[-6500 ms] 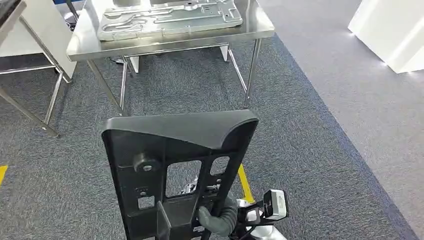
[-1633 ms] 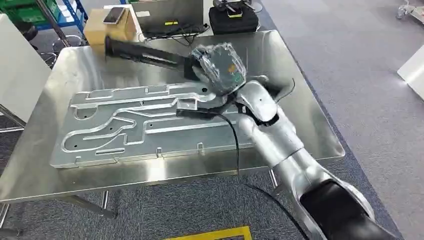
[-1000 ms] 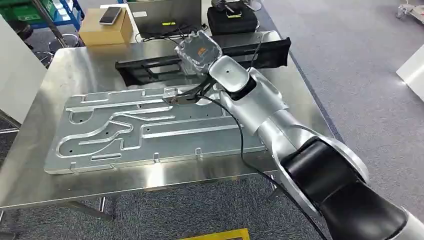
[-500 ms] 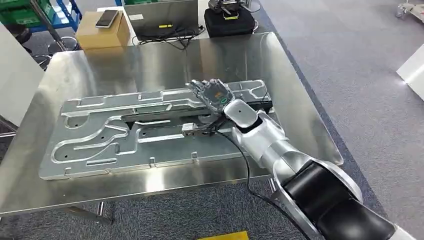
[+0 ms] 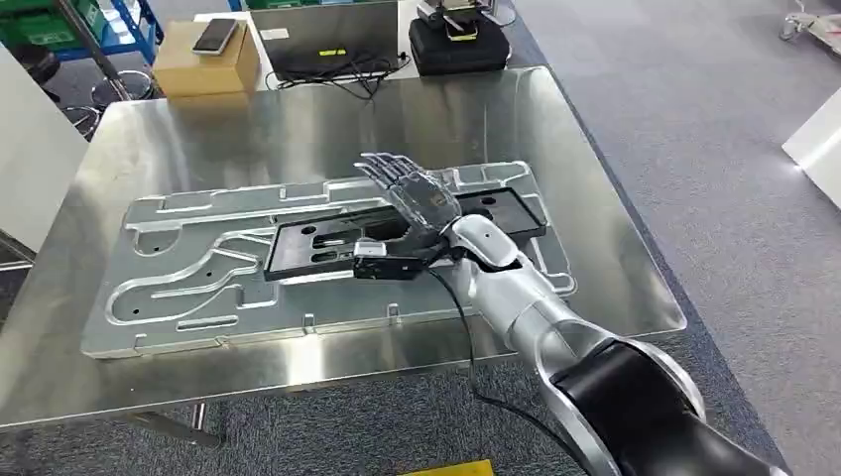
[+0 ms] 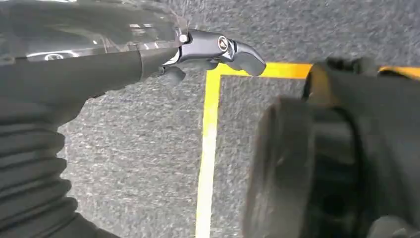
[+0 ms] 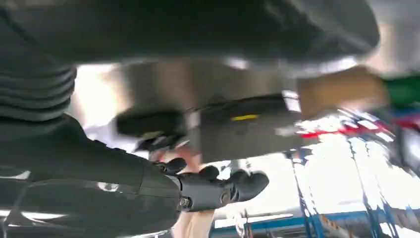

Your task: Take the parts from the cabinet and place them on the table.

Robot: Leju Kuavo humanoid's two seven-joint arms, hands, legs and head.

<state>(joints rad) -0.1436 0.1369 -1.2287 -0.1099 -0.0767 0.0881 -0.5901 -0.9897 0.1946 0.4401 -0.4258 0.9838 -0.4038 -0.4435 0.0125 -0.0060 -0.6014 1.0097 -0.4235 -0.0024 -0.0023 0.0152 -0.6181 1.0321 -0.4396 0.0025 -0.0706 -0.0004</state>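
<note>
Now the right hand (image 5: 412,195) lies flat with its fingers straight and apart, holding nothing, just above the black part (image 5: 327,241). That part rests lengthwise on the grey metal plate (image 5: 188,268), near the plate's far edge, its far end reaching toward the plate's right corner. The silver right arm (image 5: 516,297) comes in from the lower right across the plate's near edge, a black cable (image 5: 466,327) trailing from the wrist off the table's front. The plate itself lies on the steel table (image 5: 615,248), covering most of its middle. Beyond the table's far edge, behind the plate, stand a cardboard box (image 5: 203,64) with a phone (image 5: 214,36) on top, a laptop (image 5: 322,35) and a black case (image 5: 458,45). In the left wrist view the left hand (image 6: 213,49) hangs over grey carpet (image 6: 133,163) crossed by yellow tape (image 6: 208,148), its fingers apart and holding nothing. The right wrist view is blurred; the hand's dark fingers (image 7: 218,188) show stretched out, with the bright room and shelving behind them.
</note>
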